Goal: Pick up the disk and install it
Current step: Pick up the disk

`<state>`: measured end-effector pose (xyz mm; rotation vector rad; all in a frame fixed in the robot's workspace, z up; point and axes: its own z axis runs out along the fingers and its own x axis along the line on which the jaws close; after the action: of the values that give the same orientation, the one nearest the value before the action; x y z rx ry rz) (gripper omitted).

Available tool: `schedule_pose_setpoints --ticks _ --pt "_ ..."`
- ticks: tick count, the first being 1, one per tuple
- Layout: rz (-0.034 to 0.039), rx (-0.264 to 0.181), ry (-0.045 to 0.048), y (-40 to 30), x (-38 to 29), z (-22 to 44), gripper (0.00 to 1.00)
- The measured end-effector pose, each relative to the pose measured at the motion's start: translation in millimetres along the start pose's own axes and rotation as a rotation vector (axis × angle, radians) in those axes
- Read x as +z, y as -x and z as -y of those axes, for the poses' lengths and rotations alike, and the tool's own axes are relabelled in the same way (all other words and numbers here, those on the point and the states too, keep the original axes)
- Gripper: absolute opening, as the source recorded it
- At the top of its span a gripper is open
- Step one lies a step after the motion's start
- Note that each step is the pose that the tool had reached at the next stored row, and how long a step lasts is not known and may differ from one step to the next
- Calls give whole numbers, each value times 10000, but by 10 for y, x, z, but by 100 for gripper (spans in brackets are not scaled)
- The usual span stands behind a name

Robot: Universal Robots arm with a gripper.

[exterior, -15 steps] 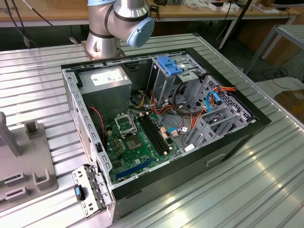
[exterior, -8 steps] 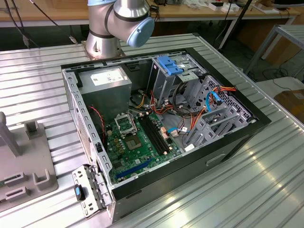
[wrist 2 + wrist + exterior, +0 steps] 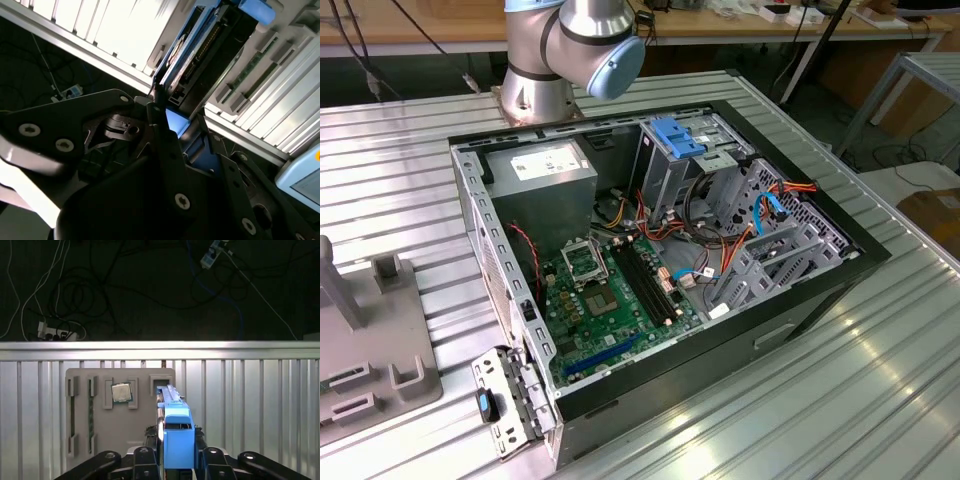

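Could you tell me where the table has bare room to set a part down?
The table is bare beside the case at the exterior view's right. A narrow strip lies between case and tray. Inside the case, cables and the cage crowd everything.

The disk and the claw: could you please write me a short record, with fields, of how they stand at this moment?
claw: shut on the disk
disk pose: on edge, its blue rail frame in the claw's grip
under the disk: grey parts tray on the ribbed table
also on tray: processor chip
disk clear of tray: cannot tell
computer case: open, boards and cables exposed, in the exterior view
install: not yet done
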<state>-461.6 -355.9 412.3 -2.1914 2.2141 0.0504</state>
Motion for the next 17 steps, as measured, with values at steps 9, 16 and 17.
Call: schedule_pose_setpoints --ticks 9,16,17 --pt "0 0 3 4 -95 -1 36" --pt "1 0 0 14 -342 -2 36" --pt "1 0 1 15 -373 -2 36"
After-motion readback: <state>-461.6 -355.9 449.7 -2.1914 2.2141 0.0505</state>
